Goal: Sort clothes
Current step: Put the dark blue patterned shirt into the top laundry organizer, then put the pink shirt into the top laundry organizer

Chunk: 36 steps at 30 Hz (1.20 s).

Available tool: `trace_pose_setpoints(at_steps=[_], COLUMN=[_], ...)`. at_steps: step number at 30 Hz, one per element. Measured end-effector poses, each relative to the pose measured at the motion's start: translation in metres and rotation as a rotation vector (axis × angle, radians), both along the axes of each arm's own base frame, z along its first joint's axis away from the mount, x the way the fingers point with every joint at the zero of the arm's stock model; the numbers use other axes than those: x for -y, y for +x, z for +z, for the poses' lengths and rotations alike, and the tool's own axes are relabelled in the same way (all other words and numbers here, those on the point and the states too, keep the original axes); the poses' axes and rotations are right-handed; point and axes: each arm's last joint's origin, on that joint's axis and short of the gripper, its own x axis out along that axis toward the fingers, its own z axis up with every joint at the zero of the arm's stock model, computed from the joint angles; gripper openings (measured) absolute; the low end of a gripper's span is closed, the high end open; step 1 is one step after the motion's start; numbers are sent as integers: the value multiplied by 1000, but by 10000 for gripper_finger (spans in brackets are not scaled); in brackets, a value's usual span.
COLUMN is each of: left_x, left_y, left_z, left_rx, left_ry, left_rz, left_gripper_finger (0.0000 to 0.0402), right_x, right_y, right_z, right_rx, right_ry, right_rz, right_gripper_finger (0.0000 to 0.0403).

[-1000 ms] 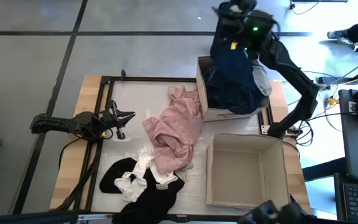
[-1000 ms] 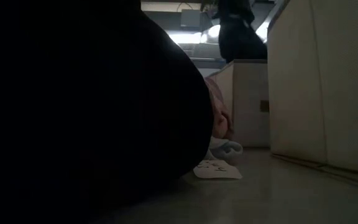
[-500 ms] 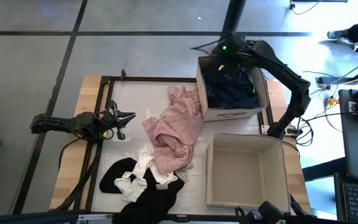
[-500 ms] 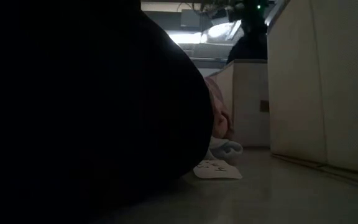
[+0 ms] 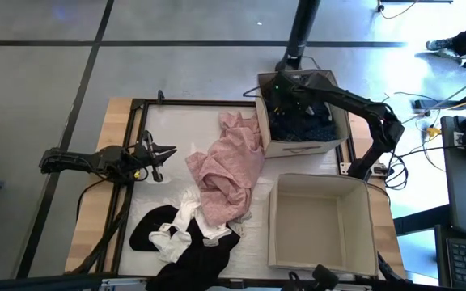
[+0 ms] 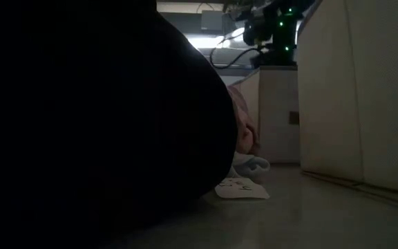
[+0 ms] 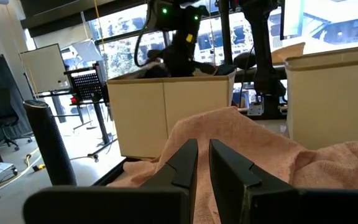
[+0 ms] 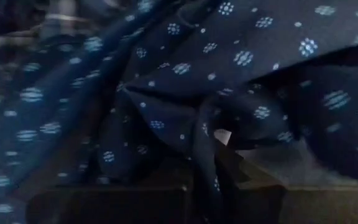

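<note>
In the far cardboard box lies a dark navy dotted garment, and my right gripper reaches down into the box, shut on that cloth. A pale pink garment is heaped in the middle of the table. Small white pieces and black pieces lie near the front edge. My left gripper waits at the table's left, level, shut on nothing, pointing at the pink garment. My right gripper pinches a bunched fold of the navy garment between its two fingers, coming from above and slanting down into the far box. Several layers gather at the fingers. The rest of the cloth lies slack in the box.
A second cardboard box stands open at the near right. In the low view a dark mass right in front of the camera hides the table's left part. Bare table shows between my left gripper and the pink heap.
My right gripper has come down from high above the far box into it and has tipped from about level to steeply downward. The navy garment, which hung from my right gripper, has sunk with it and now lies inside the box.
</note>
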Motion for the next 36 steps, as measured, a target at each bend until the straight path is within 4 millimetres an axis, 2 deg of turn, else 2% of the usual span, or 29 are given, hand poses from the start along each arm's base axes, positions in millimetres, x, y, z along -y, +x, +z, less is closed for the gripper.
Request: trace_pose_setpoints(at_steps=[9,12,15,19,24,30,33,36], left_x=[0,0,0,0,0,0,0,0], left_y=[0,0,0,0,0,0,0,0], left_z=[0,0,0,0,0,0,0,0], left_rx=[0,0,0,1,1,1,1,0], left_ry=[0,0,0,0,-1,0,-1,0], left_rz=[0,0,0,0,0,0,0,0], left_gripper_finger=[31,31,31,31,31,31,31,31], right_x=[-2,-3,-3,-1,-5,-23,-36,-52], right_y=[1,-1,-1,0,6,21,35,50], right_z=[-34,-40,-39,-19,28,81,92,95], right_rx=[57,44,40,45,114,299,428,528], right_ry=[63,74,76,47,-16,-96,-76,-18], right_rz=[-99,-98,-95,-98,-79,-3,79,186], right_gripper_finger=[32,66,116,181,236,262,264,264])
